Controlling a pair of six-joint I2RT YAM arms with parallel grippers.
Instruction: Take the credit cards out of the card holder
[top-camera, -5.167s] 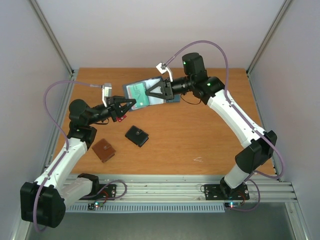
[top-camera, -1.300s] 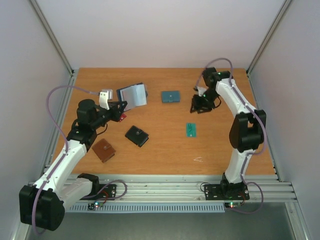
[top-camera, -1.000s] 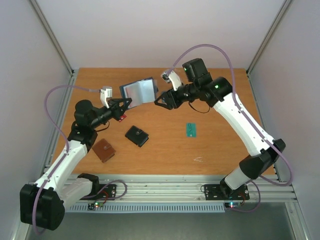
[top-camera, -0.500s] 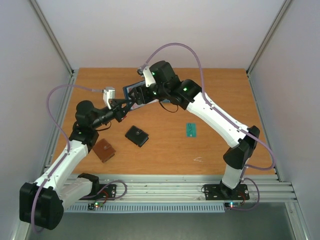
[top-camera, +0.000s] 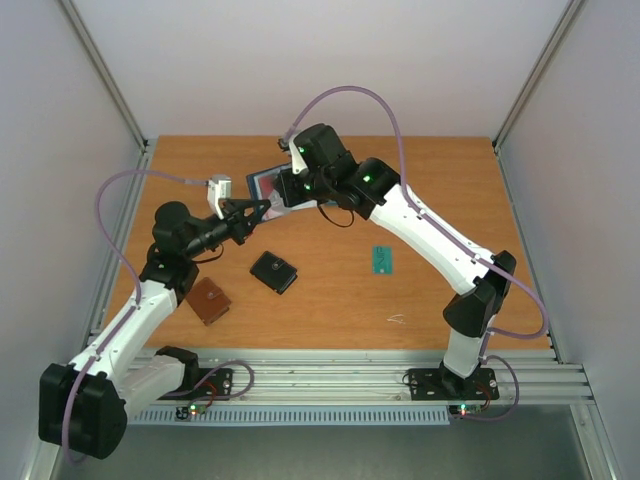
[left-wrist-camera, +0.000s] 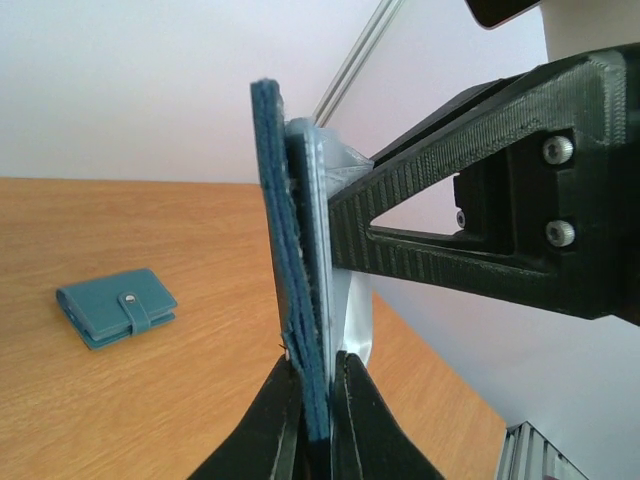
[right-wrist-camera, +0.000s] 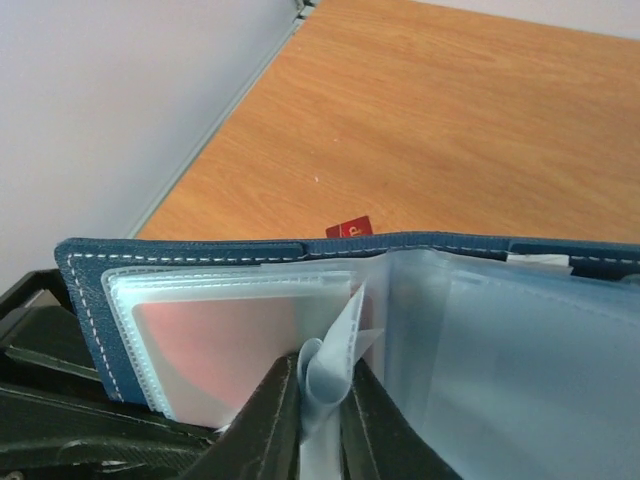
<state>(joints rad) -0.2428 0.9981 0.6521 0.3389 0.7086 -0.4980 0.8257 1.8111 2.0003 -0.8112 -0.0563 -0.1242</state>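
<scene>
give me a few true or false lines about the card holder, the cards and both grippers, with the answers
1. The left gripper is shut on an edge of the card holder. True.
2. The green card sits inside the holder. False: it lies flat on the table, apart from the holder.
3. A red card shows through a clear pocket of the holder. True.
4. The right gripper hangs open, away from the holder. False: it is shut, pinching a clear pocket leaf.

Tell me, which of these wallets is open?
The dark blue wallet, held up off the table with its clear pockets spread. The black wallet, brown wallet and teal wallet all lie folded shut.
</scene>
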